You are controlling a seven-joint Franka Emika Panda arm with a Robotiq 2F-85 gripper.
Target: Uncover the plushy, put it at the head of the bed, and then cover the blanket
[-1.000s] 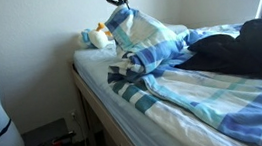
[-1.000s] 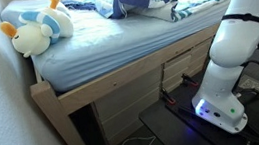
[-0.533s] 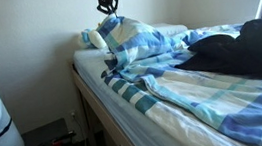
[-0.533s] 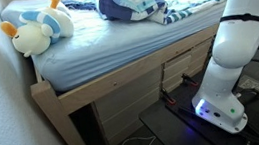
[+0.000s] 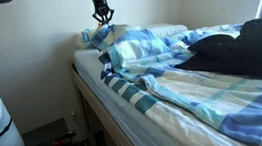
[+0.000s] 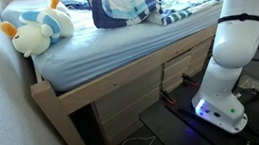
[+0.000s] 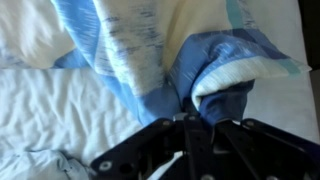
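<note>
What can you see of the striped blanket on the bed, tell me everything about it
The blanket is a soft, puffy duvet in blue, light-blue and white stripes with a white underside. It lies rumpled across the bed, with one fold pinched and held up by the shut gripper near the head end. A black fabric bundle rests on it. In an exterior view it stops short of the plushy.

The pincer [image 5: 103, 17] points straight down, jaws clamped together.
</note>
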